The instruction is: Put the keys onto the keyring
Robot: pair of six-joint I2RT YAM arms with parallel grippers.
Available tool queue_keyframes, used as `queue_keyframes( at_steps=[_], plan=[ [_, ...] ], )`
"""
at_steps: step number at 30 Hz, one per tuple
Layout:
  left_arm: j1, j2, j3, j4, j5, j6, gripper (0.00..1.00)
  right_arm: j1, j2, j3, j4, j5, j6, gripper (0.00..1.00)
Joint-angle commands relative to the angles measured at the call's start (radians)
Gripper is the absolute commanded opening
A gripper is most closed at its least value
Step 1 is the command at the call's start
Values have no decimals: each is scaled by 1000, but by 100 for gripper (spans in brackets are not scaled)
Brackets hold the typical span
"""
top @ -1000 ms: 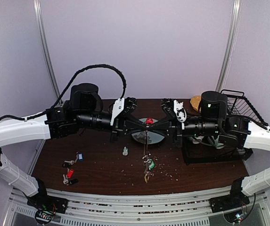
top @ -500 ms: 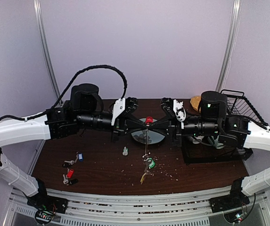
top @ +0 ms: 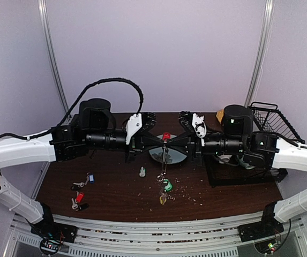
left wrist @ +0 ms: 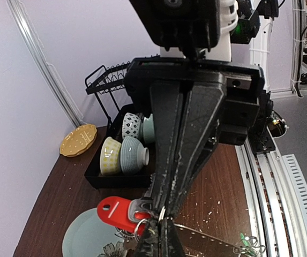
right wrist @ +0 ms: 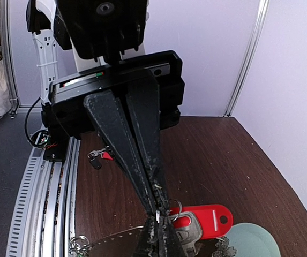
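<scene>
My left gripper and right gripper meet tip to tip above the pale green plate, both shut. The keyring hangs from the pinch as a thin grey strip; a green-tagged key and a yellowish one dangle at its bottom. A red-tagged key sits at the pinch. In the left wrist view my gripper grips the keyring, with the red tag beside it. In the right wrist view my gripper pinches beside the red tag.
A blue-tagged key and a red-tagged key with a black fob lie on the table at the left. A tiny clear bottle stands near the middle. A black rack with bowls, a wire basket and a yellow plate stand at the right.
Both grippers, still pinched together, have shifted slightly left and down. The hanging keyring with the green and yellowish keys has swung a little left.
</scene>
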Motion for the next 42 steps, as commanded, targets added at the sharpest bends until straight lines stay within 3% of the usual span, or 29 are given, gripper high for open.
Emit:
queue_keyframes(
  at_steps=[1,15,20,24,25,26,28,30,35,38,42],
  plan=[
    [2,-17,7,12,-52,4,0,-7,13,-16,87,-10,9,0],
    [2,-13,14,-4,-104,22,0,-8,91,62,-21,45,-62,13],
    [2,-10,15,-3,-115,24,0,-6,113,89,-67,44,-86,0],
    [6,-14,10,9,-117,-5,0,-9,106,95,-68,44,-86,0],
    [16,-17,8,11,-112,-30,2,-12,92,84,-48,43,-84,0],
    [34,-24,4,13,-92,-60,16,-17,77,67,-23,36,-82,0],
    [86,-55,-32,38,29,-101,37,-38,51,38,29,-2,-65,0],
    [121,-97,-92,94,143,-96,42,-62,44,29,58,-73,-29,0],
    [125,-125,-141,143,225,-66,28,-86,52,29,97,-295,11,0],
    [126,-105,-134,191,349,-65,31,-96,59,31,107,-398,10,0],
    [132,-68,-75,162,216,-110,31,-88,72,59,-35,-507,-121,0]
  ],
)
